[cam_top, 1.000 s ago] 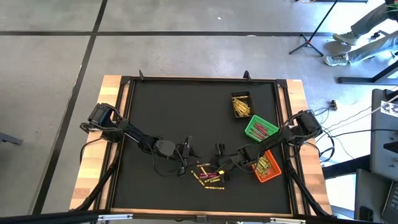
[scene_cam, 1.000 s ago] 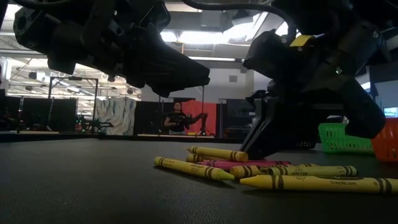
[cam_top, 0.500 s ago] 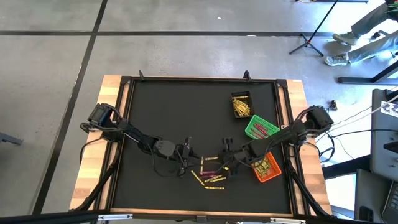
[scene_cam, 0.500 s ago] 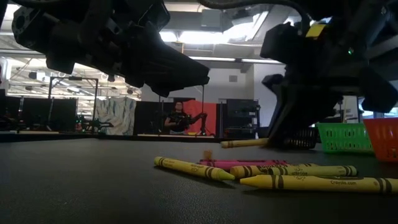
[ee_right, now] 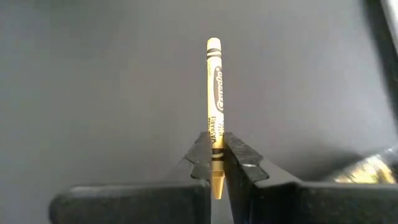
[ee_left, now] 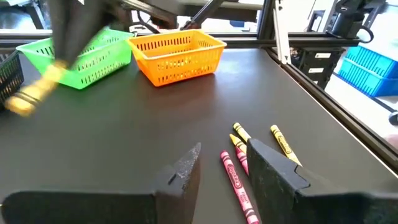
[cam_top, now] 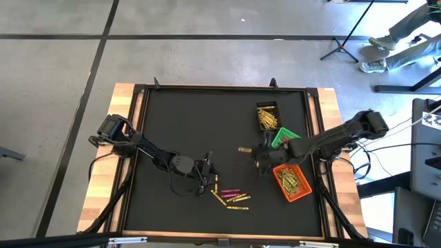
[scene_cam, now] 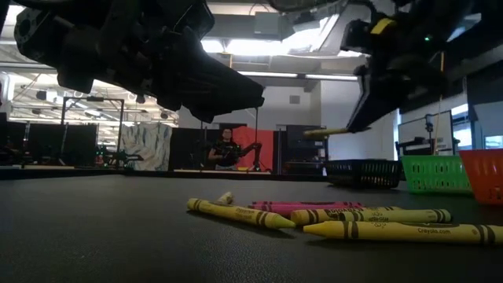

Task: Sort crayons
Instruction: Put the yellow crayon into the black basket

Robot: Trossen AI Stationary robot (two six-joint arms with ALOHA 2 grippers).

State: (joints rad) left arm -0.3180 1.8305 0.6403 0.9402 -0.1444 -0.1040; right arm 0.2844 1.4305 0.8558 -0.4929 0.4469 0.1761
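1. Your right gripper (ee_right: 217,163) is clamped on a yellow crayon (ee_right: 214,93); the fingers pinch its lower end and most of the stick juts out ahead of them.
2. From above, that gripper (cam_top: 256,153) is raised over the mat just beside the green bin (cam_top: 286,141), with the held crayon (cam_top: 243,149) sticking out toward the table's middle.
3. In the low view the same crayon (scene_cam: 324,132) hangs in the air, roughly level, well above the mat.
4. Your left gripper (ee_left: 221,165) hovers over the mat with its fingers spread apart and nothing between them; it sits near the front of the table, just beside the loose crayons.
5. The loose crayons (cam_top: 231,196) lie together on the black mat (cam_top: 186,131): several yellow ones and at least one pink crayon (scene_cam: 302,206).
6. One yellow crayon rests at the far end of that cluster.
7. The black bin (cam_top: 267,116) holds yellow crayons, and the orange bin (cam_top: 292,182) near the right front edge holds yellow ones too.
8. The green bin holds a few pink or red sticks.
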